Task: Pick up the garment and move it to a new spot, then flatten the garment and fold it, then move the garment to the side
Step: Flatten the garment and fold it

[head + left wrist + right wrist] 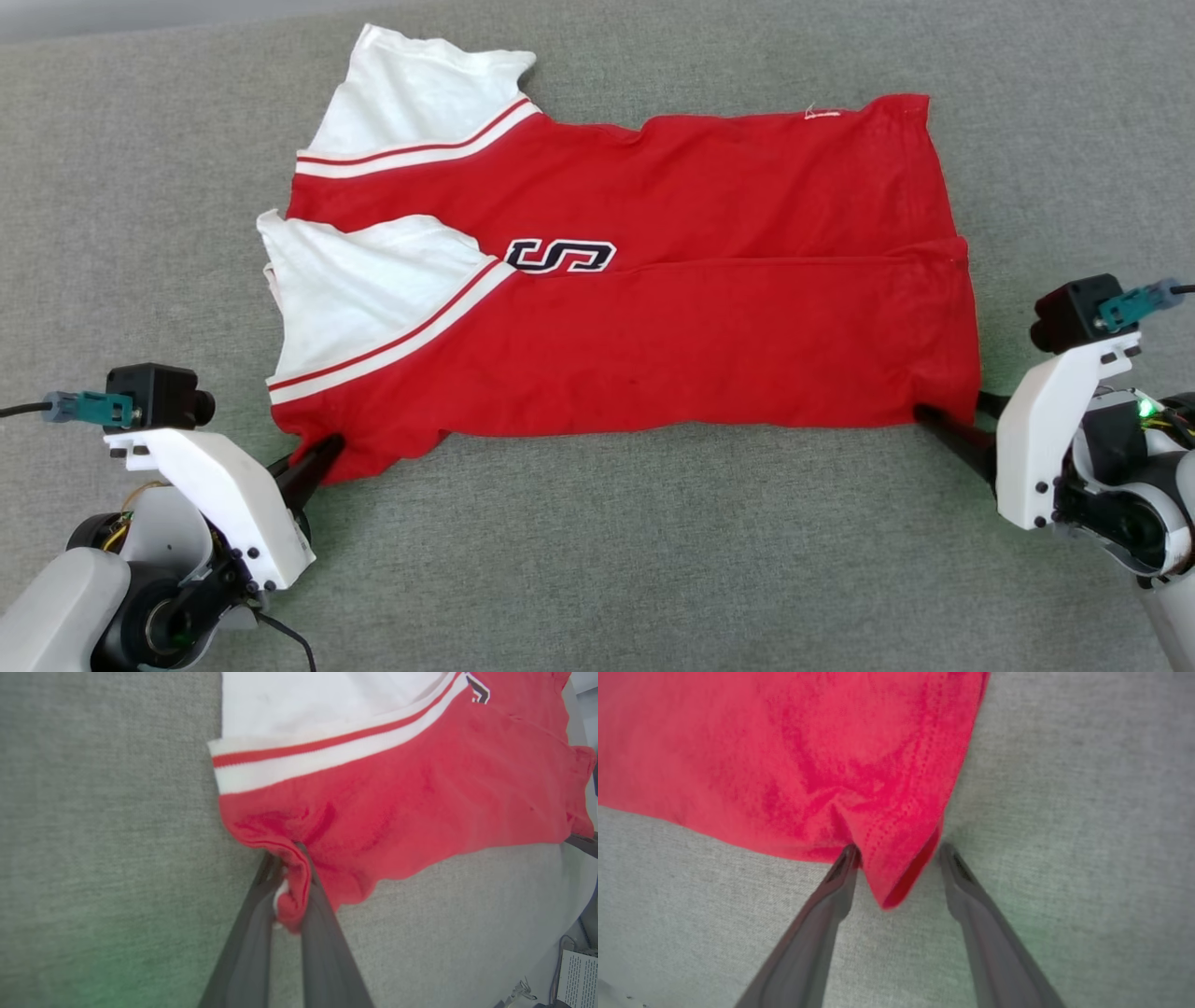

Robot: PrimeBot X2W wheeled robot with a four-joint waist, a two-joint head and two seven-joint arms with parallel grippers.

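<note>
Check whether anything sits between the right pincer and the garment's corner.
Nothing visible. The right pincer, open, straddles the garment at its near hem corner on the grey surface; the left pincer is shut on the other near corner.

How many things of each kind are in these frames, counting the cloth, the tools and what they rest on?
Garment, red with white sleeves: 1
Tools: 2, the left tool pinching the garment's near corner and the right tool open around the other near corner
Grey fabric surface: 1
Total: 4
</note>
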